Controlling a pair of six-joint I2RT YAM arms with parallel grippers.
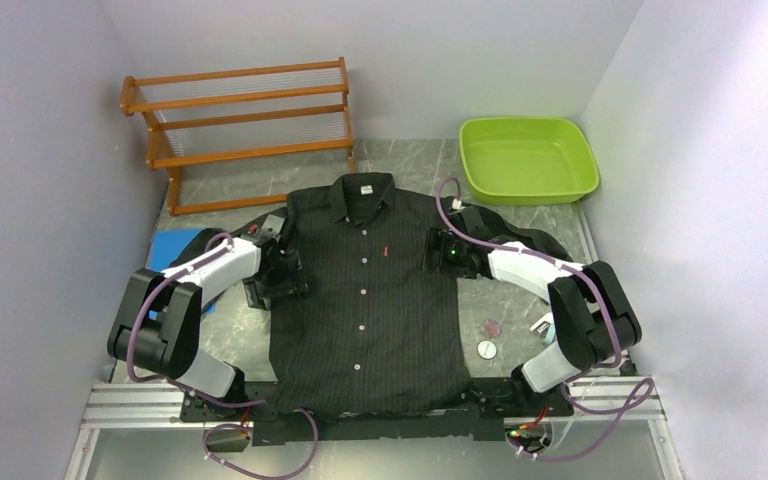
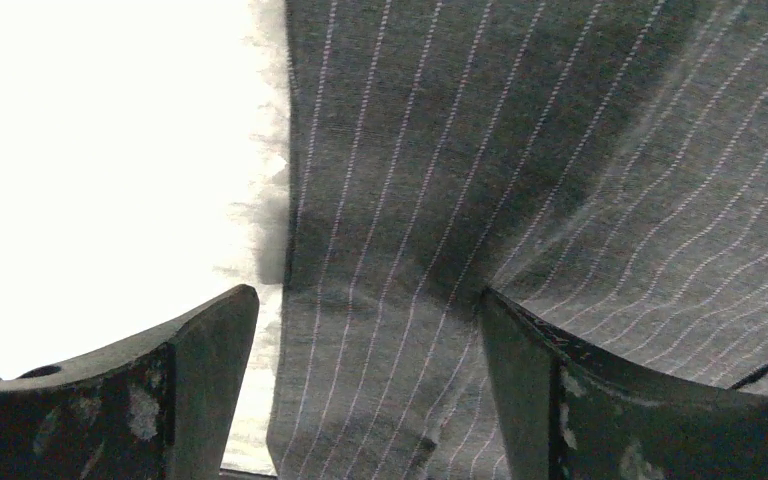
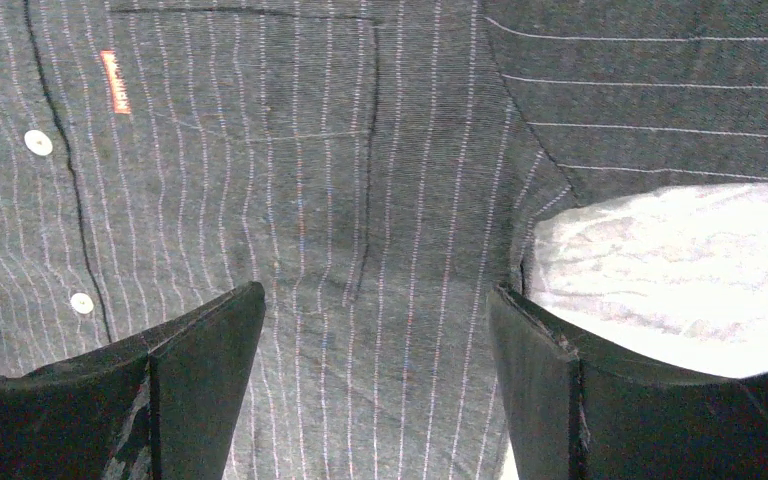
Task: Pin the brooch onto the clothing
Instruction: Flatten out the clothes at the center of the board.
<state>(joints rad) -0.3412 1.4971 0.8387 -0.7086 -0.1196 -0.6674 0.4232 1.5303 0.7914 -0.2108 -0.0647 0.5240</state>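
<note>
Midway across the counter [image 1: 400, 165] the shirt [image 1: 380, 310] lies flat, front up, collar at the far end. Left jaws stand wide at its left side edge, one finger over bare counter, the other over cloth, holding nothing. Right jaws stand wide over the cloth beside the chest pocket [image 3: 260, 75], also empty. A white disc [image 1: 486, 348] and a pinkish one [image 1: 490, 326] lie just right of the shirt.

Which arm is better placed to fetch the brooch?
Right, probably: the pink disc and white disc, likely brooches, lie beside the shirt on the right gripper's side; the left gripper is at the shirt's opposite edge.
</note>
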